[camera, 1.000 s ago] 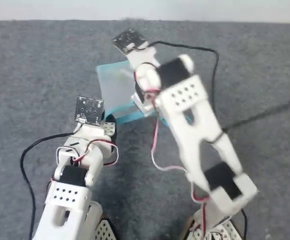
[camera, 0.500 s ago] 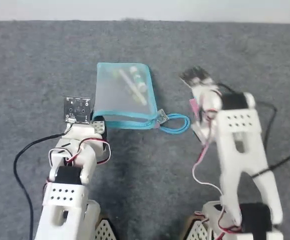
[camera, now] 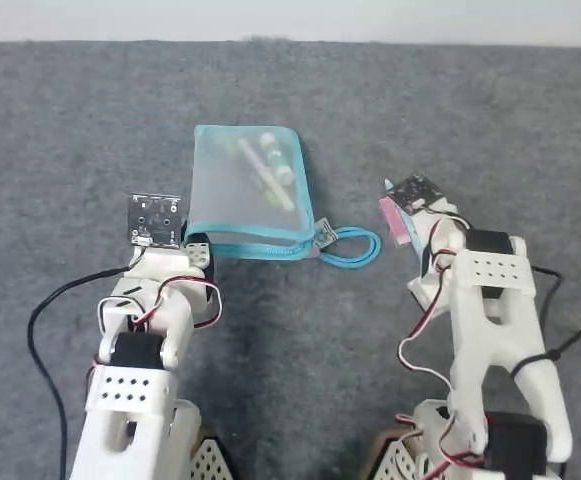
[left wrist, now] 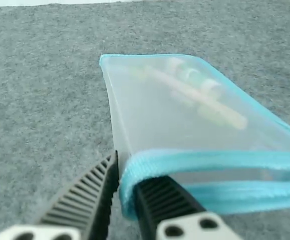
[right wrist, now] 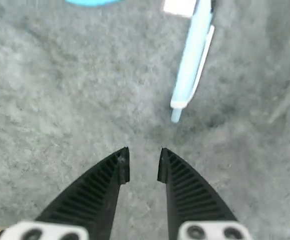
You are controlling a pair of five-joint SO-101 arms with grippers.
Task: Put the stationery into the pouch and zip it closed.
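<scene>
The translucent pouch (camera: 245,190) with cyan trim lies flat on the grey carpet, with pens and a marker showing through it (left wrist: 194,90). Its zipper pull (camera: 322,232) and cyan loop strap (camera: 355,247) sit at its near right corner. My left gripper (camera: 202,248) is shut on the pouch's near left corner, pinching the cyan zipper band (left wrist: 127,192). My right gripper (right wrist: 141,165) hangs over bare carpet to the right of the pouch, fingers narrowly open and empty. A light blue pen (right wrist: 192,60) lies just ahead of it. A pink item (camera: 394,220) lies by the right wrist.
Grey carpet (camera: 90,120) covers the whole table, with a pale wall strip along the far edge. Cables trail from both arms near the front. The pink item lies beside the pen.
The right arm has drawn back from over the pouch to the right side, uncovering the pouch. The left gripper stays clamped on the pouch corner, shifted slightly left.
</scene>
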